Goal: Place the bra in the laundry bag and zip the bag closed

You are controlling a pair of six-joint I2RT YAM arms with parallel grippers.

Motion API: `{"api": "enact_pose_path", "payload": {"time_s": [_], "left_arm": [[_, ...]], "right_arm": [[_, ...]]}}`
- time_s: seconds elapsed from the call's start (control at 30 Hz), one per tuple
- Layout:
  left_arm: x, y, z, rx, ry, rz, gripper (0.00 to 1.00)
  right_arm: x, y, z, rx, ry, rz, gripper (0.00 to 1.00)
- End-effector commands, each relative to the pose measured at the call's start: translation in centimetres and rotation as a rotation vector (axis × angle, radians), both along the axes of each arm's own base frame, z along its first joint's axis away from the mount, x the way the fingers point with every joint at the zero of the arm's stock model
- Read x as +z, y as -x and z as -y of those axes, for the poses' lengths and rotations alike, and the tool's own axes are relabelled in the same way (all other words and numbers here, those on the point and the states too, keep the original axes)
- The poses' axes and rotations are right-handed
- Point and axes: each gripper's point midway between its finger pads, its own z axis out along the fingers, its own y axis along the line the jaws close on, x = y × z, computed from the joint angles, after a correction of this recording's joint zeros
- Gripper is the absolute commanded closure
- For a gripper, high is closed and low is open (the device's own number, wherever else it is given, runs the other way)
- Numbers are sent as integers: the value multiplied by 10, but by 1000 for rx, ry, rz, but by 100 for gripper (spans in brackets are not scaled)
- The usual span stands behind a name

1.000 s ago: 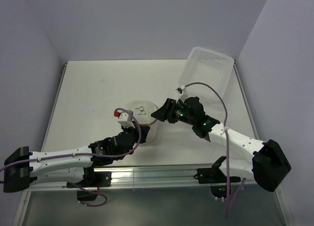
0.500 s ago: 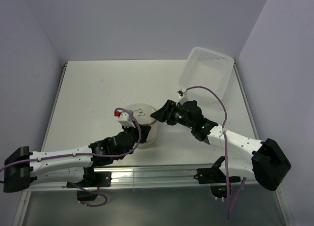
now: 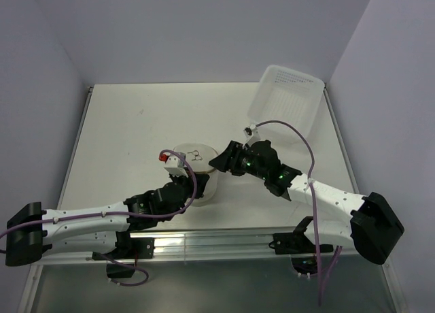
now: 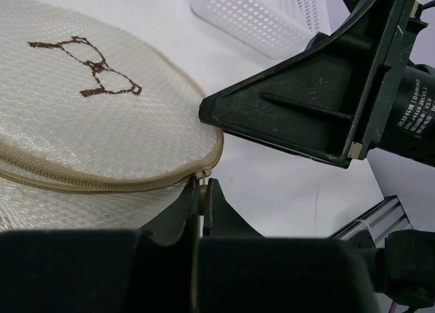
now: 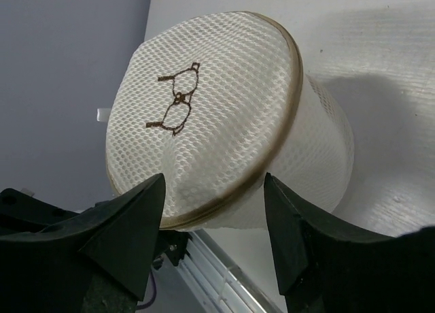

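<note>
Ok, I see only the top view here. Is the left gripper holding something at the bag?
Observer: Yes. In the left wrist view the left gripper is shut on the zip pull, at the rim of the bag.
Operator: And the zip, is it closed?
Observer: The stretch of zip seen there is closed up to the pull.
Operator: What about the right gripper?
Observer: Its wrist view shows the right gripper open, the bag's rim between its jaws, not clamped.
</note>
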Motion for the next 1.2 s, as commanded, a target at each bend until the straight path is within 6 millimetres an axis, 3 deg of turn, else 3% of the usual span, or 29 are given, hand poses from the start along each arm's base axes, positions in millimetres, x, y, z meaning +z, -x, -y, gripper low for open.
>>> {"api": "enact_pose_path", "payload": {"time_s": [0.0, 0.13, 0.23, 0.27, 0.3, 0.47, 0.5, 0.63, 0.67, 0.7, 0.77, 0.87, 0.9, 0.93, 0.97, 1.03, 1.07, 1.1, 1.17], "left_arm": [[21, -1, 4, 1, 54, 31, 100], [21, -2, 3, 3, 49, 35, 100], [22, -1, 3, 1, 52, 36, 100], [21, -1, 2, 2, 50, 33, 100], [21, -1, 1, 2, 48, 32, 100], [13, 3, -12, 12, 33, 16, 100], [6, 4, -17, 16, 8, 5, 100], [-10, 8, -42, 60, -9, -33, 100], [-11, 9, -45, 67, -3, -36, 100], [-15, 10, -51, 75, -17, -44, 100], [-16, 11, -59, 87, -7, -43, 100], [-12, 10, -59, 87, 4, -32, 100], [-11, 10, -57, 83, 6, -31, 100], [-10, 9, -53, 79, -4, -29, 100], [-3, 8, -46, 70, 23, -19, 100], [-2, 6, -36, 59, 13, -14, 100], [3, 4, -32, 60, 30, -7, 100], [9, 2, -28, 64, 37, -1, 100], [13, -1, -23, 67, 47, 7, 100]], "right_arm": [[13, -3, -2, -3, 5, 45, 32], [12, -1, -2, 6, 23, 45, 41], [13, -3, -3, 18, 52, 58, 62], [15, -5, -2, 14, 61, 63, 89], [22, -9, -1, 1, 58, 82, 98], [38, -42, 2, -6, 56, 161, 100], [30, -51, 1, 5, 61, 153, 100], [39, -97, 7, 18, 39, 178, 100], [28, -107, 6, 21, 53, 154, 100], [41, -117, 3, 26, 40, 177, 100], [41, -131, -3, 50, 52, 170, 100], [35, -137, -11, 85, 76, 134, 100], [32, -135, -11, 87, 88, 121, 98], [29, -130, -11, 83, 101, 108, 80], [39, -123, -12, 80, 97, 131, 68], [30, -109, -5, 51, 113, 104, 38], [45, -99, -2, 43, 92, 134, 33], [29, -85, 1, 30, 106, 102, 28], [24, -61, 13, 3, 91, 101, 23]]}}
